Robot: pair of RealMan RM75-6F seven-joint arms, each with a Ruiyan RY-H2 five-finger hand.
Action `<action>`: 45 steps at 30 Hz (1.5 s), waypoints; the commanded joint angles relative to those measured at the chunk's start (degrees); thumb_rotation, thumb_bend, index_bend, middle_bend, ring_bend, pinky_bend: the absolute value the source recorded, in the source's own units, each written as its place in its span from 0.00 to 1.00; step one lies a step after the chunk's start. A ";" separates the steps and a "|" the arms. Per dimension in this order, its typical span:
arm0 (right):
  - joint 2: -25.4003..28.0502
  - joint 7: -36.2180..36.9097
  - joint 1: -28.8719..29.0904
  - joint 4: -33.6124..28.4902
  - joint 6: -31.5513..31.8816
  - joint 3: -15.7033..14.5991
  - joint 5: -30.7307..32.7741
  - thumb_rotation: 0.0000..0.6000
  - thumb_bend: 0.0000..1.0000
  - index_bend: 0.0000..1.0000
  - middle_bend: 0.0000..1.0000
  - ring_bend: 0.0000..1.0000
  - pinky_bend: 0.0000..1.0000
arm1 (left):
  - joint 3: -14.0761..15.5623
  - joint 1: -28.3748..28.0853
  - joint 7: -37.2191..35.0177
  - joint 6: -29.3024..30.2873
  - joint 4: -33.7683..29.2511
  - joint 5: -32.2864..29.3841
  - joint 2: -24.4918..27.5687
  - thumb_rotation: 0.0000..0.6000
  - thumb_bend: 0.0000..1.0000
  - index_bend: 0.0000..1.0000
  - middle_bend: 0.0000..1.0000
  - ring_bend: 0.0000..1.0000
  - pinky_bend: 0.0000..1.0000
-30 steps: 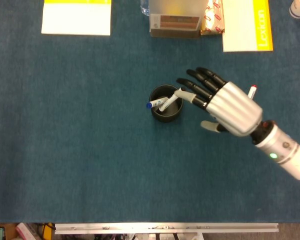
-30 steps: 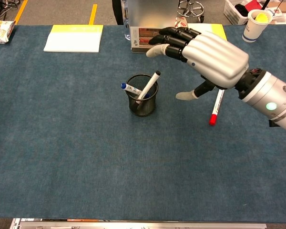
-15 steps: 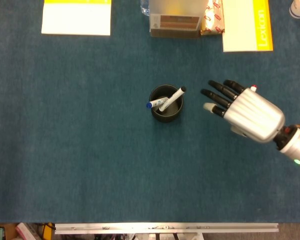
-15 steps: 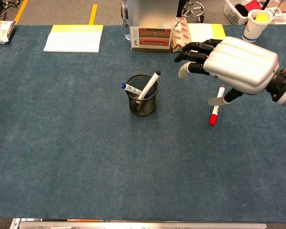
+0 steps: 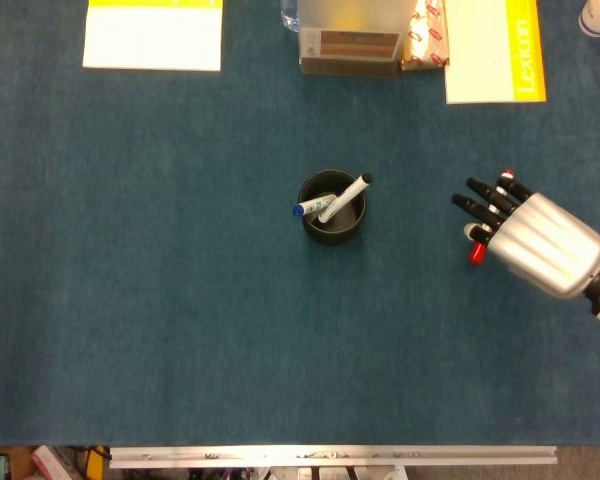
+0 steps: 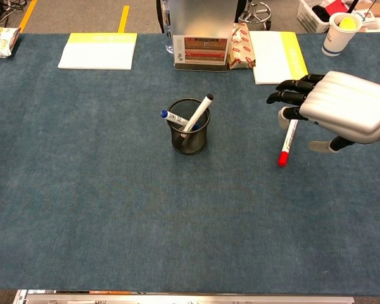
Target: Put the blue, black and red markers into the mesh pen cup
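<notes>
The black mesh pen cup stands mid-table with the blue marker and the black-capped marker leaning inside it. The red marker lies on the cloth to the right of the cup. My right hand hovers over the red marker's far end, fingers spread, holding nothing. In the head view the hand hides most of that marker. My left hand is not in either view.
Along the far edge lie a yellow-white notepad, a metal box, a snack packet and a yellow book. A paper cup stands at the far right.
My right hand has drawn back from above the pen cup to the right and now hangs over the red marker. The markers in the cup have stayed put.
</notes>
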 commanded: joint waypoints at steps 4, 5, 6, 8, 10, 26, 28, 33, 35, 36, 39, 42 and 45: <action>-1.34 1.16 -0.91 2.89 -0.85 -0.84 0.41 1.00 0.21 0.43 0.20 0.13 0.24 | -0.10 0.06 -0.07 0.24 -0.09 0.03 0.11 1.00 0.24 0.39 0.07 0.01 0.13; -1.54 1.41 -0.97 3.48 -1.13 -1.01 0.42 1.00 0.21 0.43 0.20 0.13 0.23 | -0.06 0.06 -0.02 0.24 -0.13 0.09 0.11 1.00 0.24 0.39 0.07 0.01 0.13; -1.73 1.65 -0.99 3.94 -1.33 -1.12 0.40 1.00 0.22 0.43 0.20 0.13 0.23 | -0.04 0.07 0.01 0.24 -0.15 0.15 0.11 1.00 0.24 0.39 0.07 0.01 0.13; -2.30 2.32 -1.05 5.03 -1.66 -1.29 0.37 1.00 0.23 0.43 0.20 0.13 0.23 | -0.11 0.01 0.02 0.25 -0.25 0.19 0.17 1.00 0.24 0.39 0.07 0.01 0.13; -3.07 3.29 -1.14 6.24 -1.67 -1.41 0.22 1.00 0.25 0.43 0.20 0.13 0.22 | -0.09 0.02 0.00 0.28 -0.27 0.23 0.19 1.00 0.24 0.39 0.07 0.01 0.13; -10.21 9.90 -0.52 16.63 -3.56 -2.45 -0.73 1.00 0.30 0.43 0.21 0.13 0.22 | -0.26 0.63 1.06 1.80 -0.90 1.35 0.23 1.00 0.24 0.39 0.07 0.01 0.15; -10.85 10.00 -0.34 17.28 -4.00 -2.71 -0.96 1.00 0.30 0.43 0.20 0.13 0.22 | -0.24 0.72 0.95 1.94 -0.96 1.45 0.33 1.00 0.24 0.39 0.07 0.01 0.15; -12.19 9.14 0.34 18.79 -4.82 -3.00 -1.76 1.00 0.30 0.43 0.21 0.13 0.22 | -0.18 0.99 1.06 2.44 -1.22 2.01 0.53 1.00 0.24 0.39 0.07 0.01 0.15; -12.67 8.08 0.54 19.39 -4.68 -2.89 -2.20 1.00 0.30 0.43 0.20 0.13 0.21 | -0.23 1.02 1.08 2.48 -1.28 2.00 0.57 1.00 0.24 0.39 0.07 0.01 0.15; -12.89 7.73 0.59 19.61 -4.53 -2.84 -2.39 1.00 0.30 0.43 0.21 0.13 0.21 | -0.25 1.03 1.09 2.47 -1.30 1.98 0.59 1.00 0.24 0.39 0.07 0.01 0.15; -13.44 6.99 0.70 20.22 -4.04 -2.84 -2.96 1.00 0.30 0.43 0.21 0.13 0.20 | -0.26 1.03 1.10 2.36 -1.30 1.95 0.56 1.00 0.24 0.39 0.07 0.01 0.15; -13.89 6.19 0.67 21.11 -3.31 -2.96 -3.67 1.00 0.30 0.43 0.20 0.13 0.19 | -0.31 1.04 1.07 2.36 -1.26 1.95 0.58 1.00 0.24 0.39 0.07 0.01 0.15; -14.25 5.58 0.49 22.01 -2.51 -3.16 -4.25 1.00 0.30 0.43 0.19 0.12 0.18 | -0.29 1.08 1.05 2.36 -1.29 2.00 0.57 1.00 0.24 0.39 0.07 0.01 0.15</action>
